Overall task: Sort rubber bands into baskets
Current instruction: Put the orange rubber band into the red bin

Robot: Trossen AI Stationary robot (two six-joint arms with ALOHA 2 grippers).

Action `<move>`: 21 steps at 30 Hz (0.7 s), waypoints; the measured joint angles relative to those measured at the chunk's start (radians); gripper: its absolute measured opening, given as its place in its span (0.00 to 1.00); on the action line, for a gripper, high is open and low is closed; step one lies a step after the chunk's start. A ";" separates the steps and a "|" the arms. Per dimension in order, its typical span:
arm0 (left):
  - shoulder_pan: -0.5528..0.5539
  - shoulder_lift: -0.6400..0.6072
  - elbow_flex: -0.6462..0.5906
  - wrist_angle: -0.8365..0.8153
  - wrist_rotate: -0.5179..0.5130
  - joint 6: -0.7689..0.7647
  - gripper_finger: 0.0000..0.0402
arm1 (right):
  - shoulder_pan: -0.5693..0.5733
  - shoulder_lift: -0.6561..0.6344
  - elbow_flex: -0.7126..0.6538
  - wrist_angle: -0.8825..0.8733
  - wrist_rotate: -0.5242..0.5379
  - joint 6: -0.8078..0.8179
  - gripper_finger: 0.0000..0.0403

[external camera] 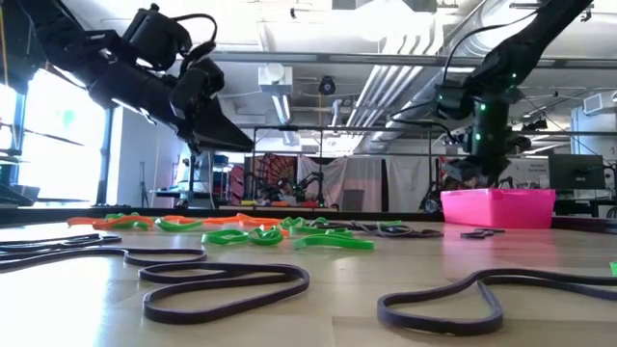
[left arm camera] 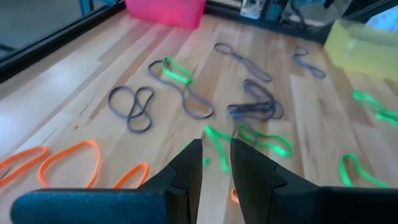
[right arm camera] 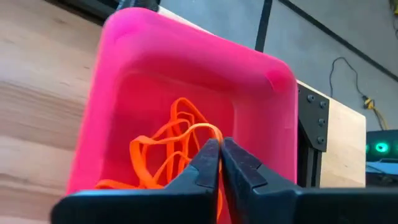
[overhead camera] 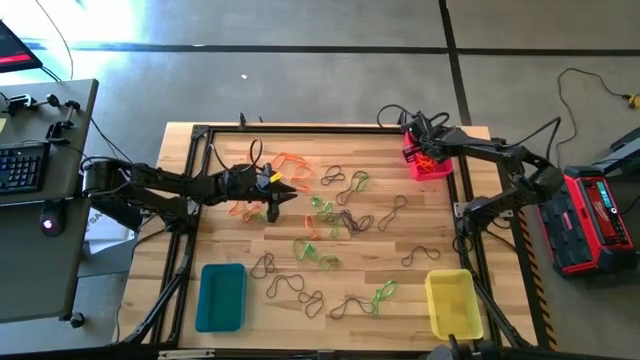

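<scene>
Many orange, green and dark rubber bands [overhead camera: 330, 215] lie loose on the wooden table. My left gripper [overhead camera: 283, 192] hovers above the table near some orange bands [overhead camera: 290, 165]. Its fingers stand a little apart and hold nothing in the left wrist view [left arm camera: 216, 149]. My right gripper [overhead camera: 425, 150] hangs over the pink basket [overhead camera: 410, 152] at the far right. It is shut at an orange band [right arm camera: 180, 143] that lies with other orange bands in the basket. The teal basket [overhead camera: 221, 296] and the yellow basket [overhead camera: 452, 302] stand at the near edge. My right gripper pinches one strand of an orange band's loop [right arm camera: 210, 129] between its two fingertips. It comes from above, over the pink basket. The rest of the band lies slack among the other orange bands on the basket's floor.
A black metal frame [overhead camera: 200, 135] runs along the table's edges. A desk with a keyboard [overhead camera: 22, 165] stands past the left edge, and a red and black case [overhead camera: 595, 220] past the right edge. Dark bands [external camera: 231, 280] lie close to the near edge.
</scene>
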 joint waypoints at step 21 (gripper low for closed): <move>0.162 0.042 0.334 -0.827 -0.134 0.202 0.11 | 0.201 -0.378 0.000 -0.087 -0.096 0.031 0.48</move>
